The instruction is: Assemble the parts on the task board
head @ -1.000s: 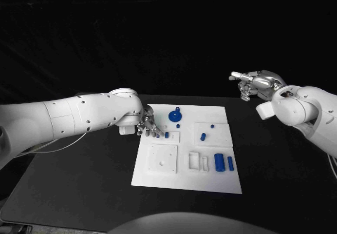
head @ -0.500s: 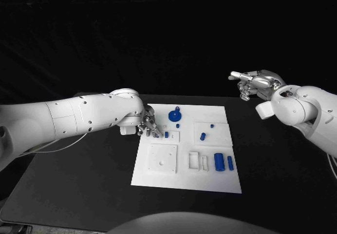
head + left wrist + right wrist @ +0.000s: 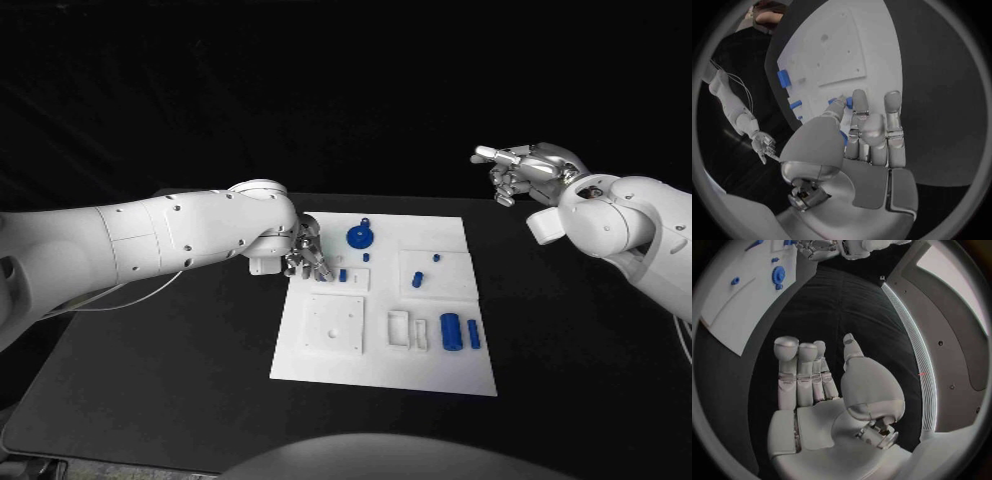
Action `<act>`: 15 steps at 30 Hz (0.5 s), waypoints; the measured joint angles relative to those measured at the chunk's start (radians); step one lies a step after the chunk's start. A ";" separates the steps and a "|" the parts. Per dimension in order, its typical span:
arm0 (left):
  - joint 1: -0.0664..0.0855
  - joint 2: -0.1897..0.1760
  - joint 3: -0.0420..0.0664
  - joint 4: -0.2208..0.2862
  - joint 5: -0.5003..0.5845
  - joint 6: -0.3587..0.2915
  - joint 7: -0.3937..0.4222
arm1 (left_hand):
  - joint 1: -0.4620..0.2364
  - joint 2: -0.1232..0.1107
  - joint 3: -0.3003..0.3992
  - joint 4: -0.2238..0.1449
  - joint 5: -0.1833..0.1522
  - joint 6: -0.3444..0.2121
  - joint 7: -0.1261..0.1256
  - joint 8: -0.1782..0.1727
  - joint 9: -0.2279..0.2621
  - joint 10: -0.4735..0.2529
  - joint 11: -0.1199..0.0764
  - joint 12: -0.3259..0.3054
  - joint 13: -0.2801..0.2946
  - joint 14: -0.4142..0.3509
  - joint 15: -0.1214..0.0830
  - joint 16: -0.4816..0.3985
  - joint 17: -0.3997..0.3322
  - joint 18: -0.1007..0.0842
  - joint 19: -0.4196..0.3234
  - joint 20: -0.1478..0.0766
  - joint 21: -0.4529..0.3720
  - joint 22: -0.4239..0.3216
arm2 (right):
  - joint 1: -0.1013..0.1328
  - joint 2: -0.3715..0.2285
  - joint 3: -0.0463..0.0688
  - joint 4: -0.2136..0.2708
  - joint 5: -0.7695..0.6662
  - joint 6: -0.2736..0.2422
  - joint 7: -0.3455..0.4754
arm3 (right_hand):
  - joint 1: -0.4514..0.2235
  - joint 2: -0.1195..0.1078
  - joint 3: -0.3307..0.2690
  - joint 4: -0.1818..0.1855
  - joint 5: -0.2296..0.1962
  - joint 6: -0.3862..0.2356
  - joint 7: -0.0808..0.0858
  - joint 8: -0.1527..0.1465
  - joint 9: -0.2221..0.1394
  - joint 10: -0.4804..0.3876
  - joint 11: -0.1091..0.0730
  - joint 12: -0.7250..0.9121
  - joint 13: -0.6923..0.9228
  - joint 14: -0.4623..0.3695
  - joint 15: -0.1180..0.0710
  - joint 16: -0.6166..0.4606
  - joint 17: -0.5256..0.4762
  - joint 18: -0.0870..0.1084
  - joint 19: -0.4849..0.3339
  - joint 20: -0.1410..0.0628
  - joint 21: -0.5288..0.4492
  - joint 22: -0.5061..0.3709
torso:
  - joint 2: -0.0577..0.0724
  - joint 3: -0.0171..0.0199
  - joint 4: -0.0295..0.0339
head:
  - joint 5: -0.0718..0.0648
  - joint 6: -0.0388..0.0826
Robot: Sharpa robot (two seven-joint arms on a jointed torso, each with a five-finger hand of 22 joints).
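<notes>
A: From the head view, the left hand (image 3: 306, 258) sits at the white board's (image 3: 378, 368) left edge on the black desk (image 3: 173, 360), fingers down by a small blue part (image 3: 343, 274).

B: The left wrist view adds that its fingertips (image 3: 858, 97) touch the part (image 3: 849, 102), perhaps pinching it; hard to tell.

A: The right hand (image 3: 526, 168) hangs well off the board, fingers curled, holding nothing.
</notes>
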 measured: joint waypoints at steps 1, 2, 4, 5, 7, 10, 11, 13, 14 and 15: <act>0.000 -0.001 0.000 0.000 0.001 0.000 0.001 | 0.004 -0.004 -0.001 -0.001 0.011 0.000 0.000 0.000 0.002 0.000 0.000 0.000 0.000 0.001 0.001 0.000 0.000 0.000 0.000 0.000 0.000 0.000 | 0.000 0.000 0.000 0.000 0.000 0.000 0.000 | 0.000 0.000 0.000 0.000 0.000 0.000 0.000 0.000 0.000 0.000 0.000 0.000 0.000 0.000 0.000 0.000 0.000 0.000 0.000 0.000 0.000 0.000 | 0.000 -0.0001 -0.0001 | 0.000 0.000; 0.000 -0.001 0.000 0.000 0.003 0.000 0.002 | 0.009 -0.009 -0.005 -0.006 0.040 0.000 0.000 0.000 0.007 0.000 0.000 0.000 -0.002 0.003 0.004 0.000 0.001 0.000 0.000 0.000 0.000 0.000 | 0.000 0.000 0.000 0.000 0.000 0.000 0.000 | 0.000 0.000 0.000 0.000 0.000 0.000 0.000 0.000 0.000 0.000 0.000 0.000 0.000 0.000 0.000 0.000 0.000 0.000 0.000 0.000 0.000 0.000 | 0.000 -0.0002 0.0000 | 0.000 0.000; 0.000 -0.003 0.000 0.001 0.008 -0.002 0.004 | 0.012 -0.012 -0.006 -0.007 0.076 0.000 0.000 0.000 0.018 0.000 0.000 0.000 -0.005 0.003 0.004 0.000 0.002 0.000 0.003 0.003 0.000 0.000 | -0.001 0.000 0.000 0.000 0.000 0.000 0.000 | 0.000 0.000 0.000 0.000 0.000 0.000 0.000 0.000 0.000 0.000 0.000 0.000 0.000 0.000 0.000 0.000 0.000 0.000 0.000 0.000 0.000 0.000 | 0.000 -0.0003 0.0000 | 0.000 0.000; 0.000 -0.004 0.000 0.002 0.010 -0.003 0.004 | 0.013 -0.013 -0.006 -0.007 0.091 -0.002 0.002 0.006 0.026 -0.001 0.001 0.000 -0.006 0.003 0.004 0.000 0.003 0.000 0.001 0.006 0.000 0.000 | -0.001 0.000 0.000 0.000 -0.001 0.000 0.000 | 0.000 0.000 0.000 0.000 0.000 0.000 0.000 0.000 0.000 0.000 0.000 0.000 0.000 0.000 0.000 0.000 0.000 0.000 0.000 0.000 0.000 0.000 | 0.000 -0.0003 0.0000 | -0.001 0.001; -0.001 -0.008 0.000 0.005 0.016 -0.007 0.006 | 0.013 -0.013 -0.006 -0.007 0.104 -0.009 0.009 0.020 0.043 0.000 0.000 -0.004 -0.009 0.003 0.004 0.000 0.004 0.001 0.000 0.007 0.000 0.000 | -0.002 0.000 0.000 0.000 -0.001 0.000 0.000 | 0.000 0.000 0.000 0.000 0.000 0.000 0.000 0.000 0.000 0.000 0.000 0.000 0.000 0.000 0.000 0.000 0.000 0.000 0.000 0.000 0.000 0.000 | 0.000 -0.0003 0.0002 | -0.002 0.001; -0.002 -0.017 0.000 0.014 0.024 -0.014 0.009 | 0.006 -0.006 -0.006 -0.007 0.117 -0.016 0.008 0.039 0.061 0.001 -0.001 -0.006 -0.009 0.004 0.007 0.001 0.005 0.016 0.000 0.007 0.004 0.000 | -0.003 0.000 0.000 -0.001 -0.003 0.001 0.000 | 0.000 0.000 0.000 0.000 0.000 0.000 0.000 0.000 0.000 0.000 0.000 0.000 0.000 0.000 0.000 0.000 0.000 0.000 0.000 0.000 0.000 0.000 | 0.000 -0.0004 0.0002 | -0.002 0.001; -0.002 -0.020 0.000 0.017 0.027 -0.017 0.009 | 0.005 -0.005 -0.006 -0.007 0.120 -0.017 0.008 0.042 0.064 0.001 -0.001 -0.006 -0.010 0.005 0.009 0.004 0.005 0.016 0.000 0.007 0.005 0.000 | -0.004 0.000 0.000 -0.001 -0.004 0.001 0.000 | 0.000 0.000 0.000 0.000 0.000 0.000 0.000 0.000 0.000 0.000 0.000 0.000 0.000 0.000 0.000 0.000 0.000 0.000 0.000 0.000 0.000 0.000 | 0.000 -0.0006 0.0002 | -0.002 0.001; -0.002 -0.026 0.001 0.024 0.031 -0.022 0.009 | 0.005 -0.005 -0.006 -0.007 0.122 -0.018 0.007 0.047 0.069 0.005 0.001 -0.006 -0.010 0.005 0.009 0.004 0.005 0.016 -0.003 0.011 0.008 0.000 | -0.005 0.000 0.000 -0.001 -0.005 0.001 0.000 | 0.000 0.000 0.000 0.000 0.000 0.000 0.000 0.000 0.000 0.000 0.000 0.000 0.000 0.000 0.000 0.000 0.000 0.000 0.000 0.000 0.000 0.000 | 0.000 -0.0008 0.0002 | -0.002 0.001; -0.003 -0.029 0.002 0.028 0.034 -0.024 0.009 | 0.009 -0.001 -0.006 -0.007 0.123 -0.019 0.008 0.051 0.074 0.006 0.001 -0.006 -0.010 0.005 0.009 0.004 0.005 0.016 -0.003 0.011 0.008 0.000 | -0.005 0.000 0.000 -0.002 -0.007 0.001 0.000 | 0.000 0.000 0.000 0.000 0.000 0.000 0.000 0.000 0.000 0.000 0.000 0.000 0.000 0.000 0.000 0.000 0.000 0.000 0.000 0.000 0.000 0.000 | 0.000 -0.0008 0.0005 | -0.002 0.001; -0.003 -0.032 0.004 0.030 0.036 -0.026 0.009 | 0.011 0.002 -0.006 -0.007 0.123 -0.020 0.009 0.052 0.075 0.006 0.001 -0.006 -0.010 0.005 0.009 0.004 0.005 0.016 -0.003 0.011 0.008 0.000 | -0.006 0.000 0.000 -0.002 -0.007 0.001 0.000 | 0.000 0.000 0.000 0.000 0.000 0.000 0.000 0.000 0.000 0.000 0.000 0.000 0.000 0.000 0.000 0.000 0.000 0.000 0.000 0.000 0.000 0.000 | 0.000 -0.0008 0.0008 | -0.002 0.001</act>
